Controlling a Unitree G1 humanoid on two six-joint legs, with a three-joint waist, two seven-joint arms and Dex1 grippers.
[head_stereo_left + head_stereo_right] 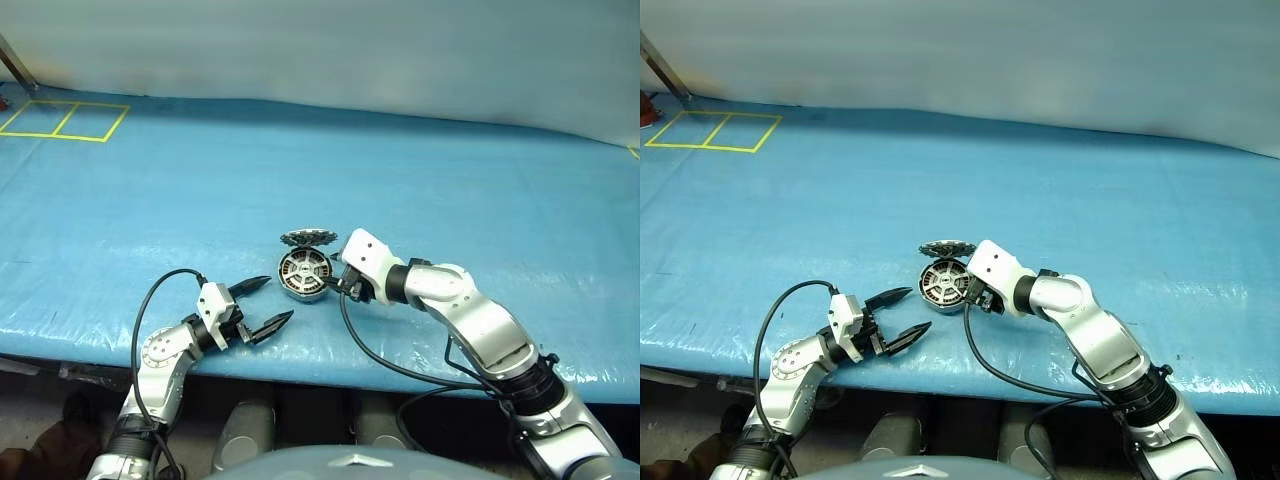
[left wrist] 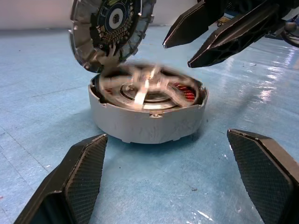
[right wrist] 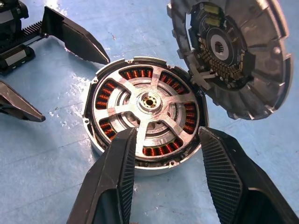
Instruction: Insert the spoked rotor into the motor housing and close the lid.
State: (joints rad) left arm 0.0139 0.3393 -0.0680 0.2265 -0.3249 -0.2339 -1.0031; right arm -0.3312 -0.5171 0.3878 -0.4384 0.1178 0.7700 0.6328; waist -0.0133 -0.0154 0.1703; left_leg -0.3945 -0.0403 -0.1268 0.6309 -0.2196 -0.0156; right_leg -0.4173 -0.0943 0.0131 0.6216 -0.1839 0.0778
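The grey motor housing [image 1: 303,276] sits on the blue table near its front edge. The spoked rotor [image 3: 149,101] lies flat inside it, over the copper windings. The toothed lid [image 3: 243,56] stands raised, hinged at the housing's far rim [image 2: 145,126]. My right gripper [image 3: 167,135] hovers open just over the housing's right side, with nothing between its fingers. My left gripper [image 1: 279,298] rests open to the left of the housing, pointing at it, a short gap away.
Yellow tape rectangles [image 1: 65,120] mark the table's far left corner. Black cables [image 1: 150,310] loop off both wrists over the table's front edge [image 1: 330,360]. Blue tabletop stretches behind and to both sides of the housing.
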